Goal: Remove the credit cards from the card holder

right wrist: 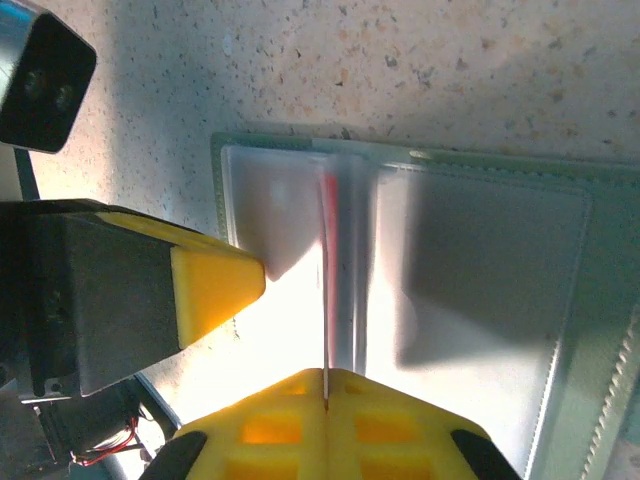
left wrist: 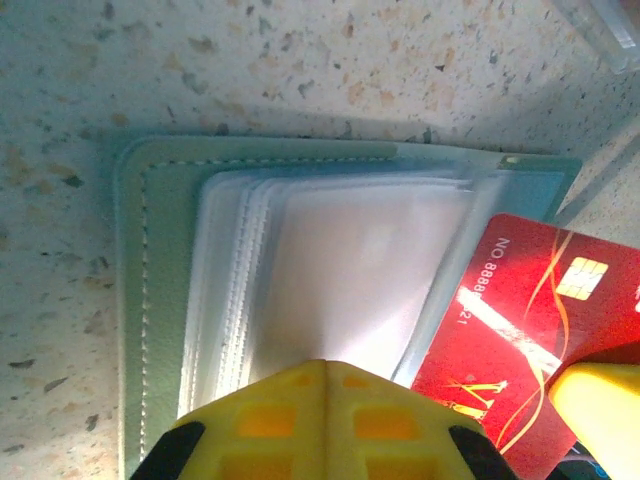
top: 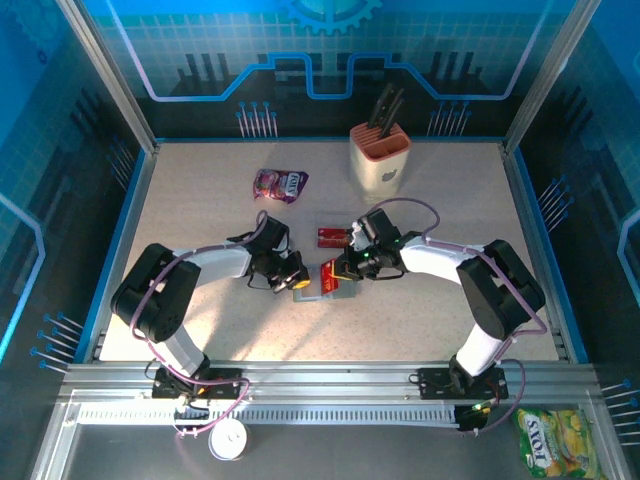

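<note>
The sage-green card holder (top: pixel 318 293) lies open on the table, its clear sleeves (left wrist: pixel 350 270) facing up inside the green cover (left wrist: pixel 165 300). My left gripper (left wrist: pixel 325 368) is shut, its tip resting on the sleeves near the holder's edge (top: pixel 298 282). My right gripper (right wrist: pixel 326 378) is shut on a red credit card (right wrist: pixel 327 280), seen edge-on above the holder (right wrist: pixel 500 280). That card (left wrist: pixel 520 320) stands tilted, its lower end still at the sleeves, with the right gripper (top: pixel 345 268) over it. Another red card (top: pixel 332 237) lies loose on the table behind the holder.
A purple snack pouch (top: pixel 280 184) lies at the back left and a beige knife block (top: pixel 380 160) stands at the back centre. The left gripper's yellow finger (right wrist: pixel 215 285) sits close beside the held card. A yellow snack bag (top: pixel 550 448) lies off the table, front right.
</note>
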Action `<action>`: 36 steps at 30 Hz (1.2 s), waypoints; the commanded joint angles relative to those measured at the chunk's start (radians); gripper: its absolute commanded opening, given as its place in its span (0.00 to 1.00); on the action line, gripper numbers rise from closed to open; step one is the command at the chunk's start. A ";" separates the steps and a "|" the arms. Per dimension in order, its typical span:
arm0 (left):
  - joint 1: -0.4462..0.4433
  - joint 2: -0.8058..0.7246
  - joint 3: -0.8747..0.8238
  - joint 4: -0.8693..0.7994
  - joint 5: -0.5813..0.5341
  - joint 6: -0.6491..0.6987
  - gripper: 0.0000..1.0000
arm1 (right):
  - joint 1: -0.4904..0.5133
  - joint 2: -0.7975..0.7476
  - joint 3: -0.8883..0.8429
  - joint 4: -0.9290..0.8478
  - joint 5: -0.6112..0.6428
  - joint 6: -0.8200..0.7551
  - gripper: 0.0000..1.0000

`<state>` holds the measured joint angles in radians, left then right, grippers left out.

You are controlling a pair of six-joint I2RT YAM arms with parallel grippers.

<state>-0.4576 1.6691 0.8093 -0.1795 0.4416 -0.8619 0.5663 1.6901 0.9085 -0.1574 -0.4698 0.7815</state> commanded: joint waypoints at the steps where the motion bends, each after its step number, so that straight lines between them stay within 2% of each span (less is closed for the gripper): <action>1: -0.005 -0.016 0.033 -0.031 0.003 -0.001 0.00 | -0.016 -0.032 0.055 -0.094 0.019 -0.056 0.06; 7: -0.006 -0.032 0.054 -0.037 0.001 -0.008 0.00 | -0.026 -0.044 0.132 -0.233 0.048 -0.183 0.06; 15: -0.006 -0.067 0.081 -0.064 -0.009 -0.012 0.01 | -0.062 -0.014 0.289 -0.448 0.082 -0.496 0.04; 25: 0.010 -0.101 0.131 -0.151 -0.027 0.009 0.01 | -0.069 0.177 0.593 -0.785 0.230 -0.942 0.03; 29: 0.017 -0.111 0.155 -0.189 -0.033 0.025 0.01 | -0.067 0.241 0.687 -0.848 0.232 -1.115 0.04; 32: 0.026 -0.121 0.162 -0.207 -0.037 0.026 0.01 | -0.065 0.273 0.760 -0.900 0.203 -1.261 0.00; 36: 0.044 -0.136 0.176 -0.239 -0.032 0.027 0.02 | -0.065 0.325 0.859 -0.964 0.239 -1.398 0.00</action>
<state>-0.4263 1.5684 0.9524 -0.3588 0.4149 -0.8574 0.5091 1.9892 1.6985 -1.0210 -0.2497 -0.4324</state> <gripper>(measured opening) 0.051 0.064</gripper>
